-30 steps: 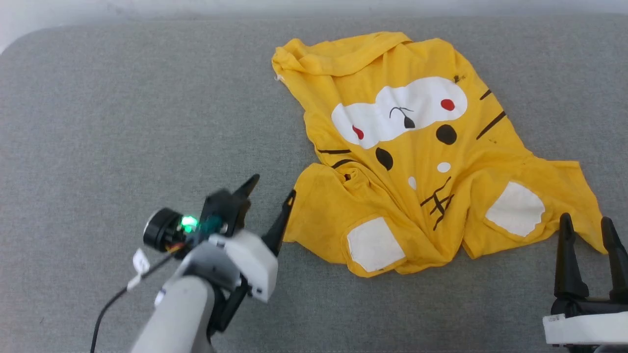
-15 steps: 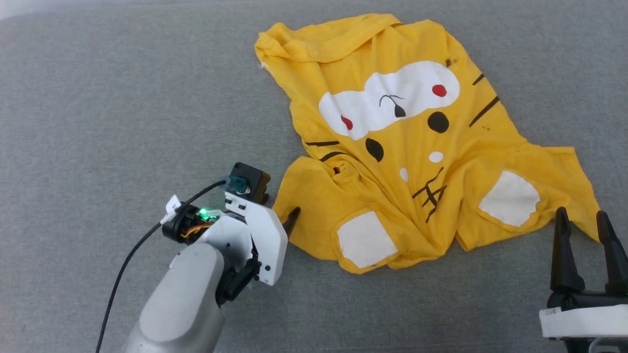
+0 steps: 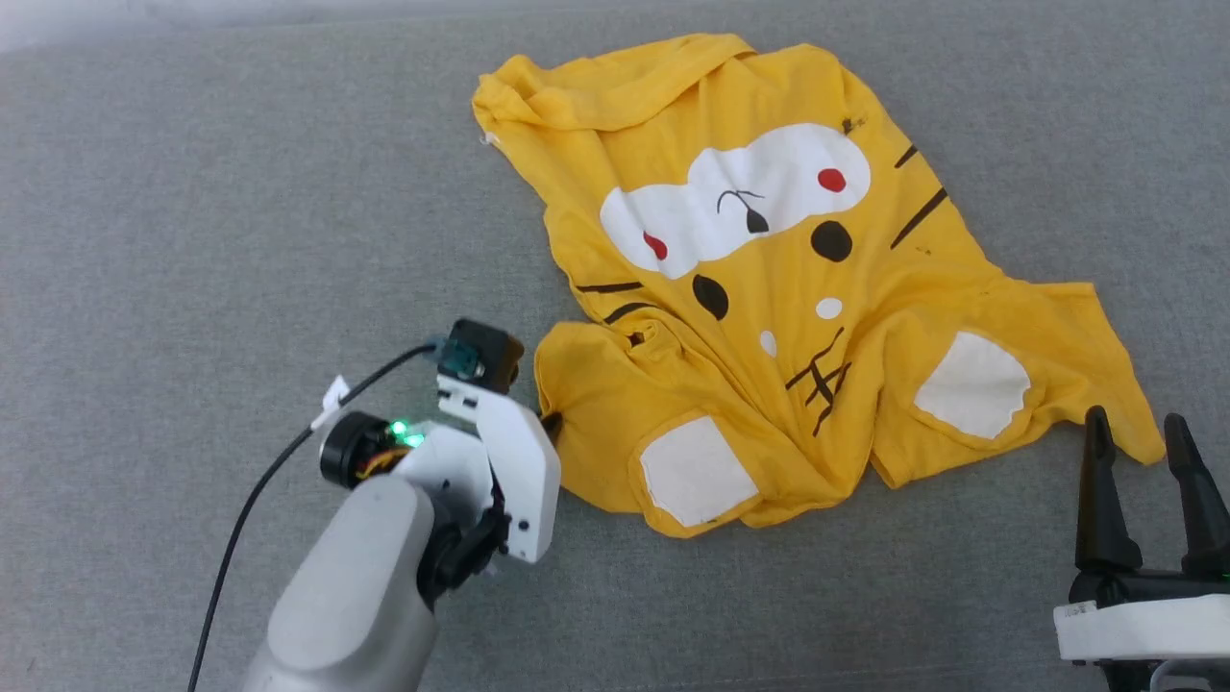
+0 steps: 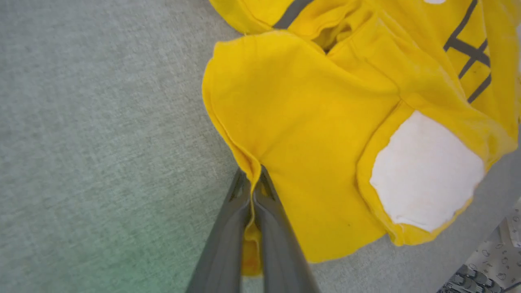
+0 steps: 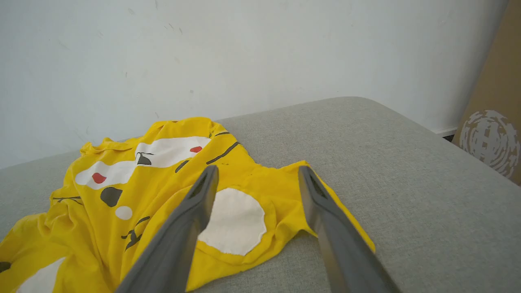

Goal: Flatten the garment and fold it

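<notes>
Yellow shirt (image 3: 769,288) lies crumpled, print up, on the grey bench (image 3: 192,240): nothing flattened or folded yet. Its near-left edge is pinched in the left claw (image 4: 253,173); the right claw (image 3: 1134,417) stands spread, near right, just clear of the cloth.

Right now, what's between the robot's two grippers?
In the head view, the yellow shirt lies between the left gripper and right gripper, on the grey cushion.
</notes>
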Available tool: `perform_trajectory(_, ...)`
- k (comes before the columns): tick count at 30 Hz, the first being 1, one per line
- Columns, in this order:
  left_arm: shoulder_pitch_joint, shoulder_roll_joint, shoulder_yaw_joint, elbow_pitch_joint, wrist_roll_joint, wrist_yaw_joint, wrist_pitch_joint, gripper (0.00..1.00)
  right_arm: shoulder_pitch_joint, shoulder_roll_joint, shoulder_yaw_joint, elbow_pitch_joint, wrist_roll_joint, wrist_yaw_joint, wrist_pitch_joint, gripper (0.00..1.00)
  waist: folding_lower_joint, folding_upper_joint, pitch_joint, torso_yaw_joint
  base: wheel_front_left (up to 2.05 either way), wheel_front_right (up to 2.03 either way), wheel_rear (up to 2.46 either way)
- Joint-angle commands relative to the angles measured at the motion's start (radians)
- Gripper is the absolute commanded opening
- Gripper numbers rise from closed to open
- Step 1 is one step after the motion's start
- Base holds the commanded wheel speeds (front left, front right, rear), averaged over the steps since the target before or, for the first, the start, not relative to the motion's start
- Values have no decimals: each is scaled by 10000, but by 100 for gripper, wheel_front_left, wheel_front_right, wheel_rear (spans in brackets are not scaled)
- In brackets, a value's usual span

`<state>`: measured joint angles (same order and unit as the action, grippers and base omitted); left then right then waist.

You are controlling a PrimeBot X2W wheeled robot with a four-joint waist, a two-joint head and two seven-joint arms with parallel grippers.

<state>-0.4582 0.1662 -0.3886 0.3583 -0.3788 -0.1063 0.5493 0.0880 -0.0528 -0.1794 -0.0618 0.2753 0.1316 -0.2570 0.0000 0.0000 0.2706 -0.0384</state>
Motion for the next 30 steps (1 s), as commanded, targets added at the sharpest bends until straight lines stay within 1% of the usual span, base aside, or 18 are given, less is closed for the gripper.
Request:
perform_trajectory(1,550,62,-31,40,-129,-105,-122,0,3,26,4,3,-37,-9,-47,100,0,0,-143,67,0,0,0)
perform_trajectory(4,757,163,234,-405,-170,27,-819,0,54,26,1,-22,-87,-9,-47,100,0,0,-251,160,0,0,0)
perform_trajectory(6,945,230,464,-728,-206,199,-1245,0,84,26,28,-52,-129,-9,-47,100,0,0,-278,241,0,0,0)
perform_trajectory(10,1549,486,1083,-1391,-458,570,-1766,0,101,26,49,-113,-188,-9,-47,100,0,0,-243,384,0,0,0)
perform_trajectory(16,2840,1077,2379,-2311,-942,1339,-2175,0,90,26,1,-156,-249,-9,-47,100,0,0,-87,542,0,0,0)
perform_trajectory(17,3086,1165,2578,-2450,-1048,1428,-2182,0,87,26,-10,-147,-259,-9,-47,100,0,0,-64,559,0,0,0)
perform_trajectory(18,3086,1165,2578,-2450,-1048,1428,-2182,0,87,26,-10,-147,-259,-9,-47,100,0,0,-64,559,0,0,0)
perform_trajectory(22,3894,1372,3215,-3034,-1327,1765,-2318,0,60,26,-65,-93,-358,-9,-47,100,0,0,22,642,0,0,0)
perform_trajectory(25,4260,1350,3372,-3429,-1488,1805,-2428,0,-10,26,-82,-50,-533,-9,-47,100,0,0,49,723,0,0,0)
perform_trajectory(30,4351,1166,3212,-4087,-1568,1712,-2612,0,-416,26,57,53,-1024,-9,125,100,0,0,143,752,0,0,0)
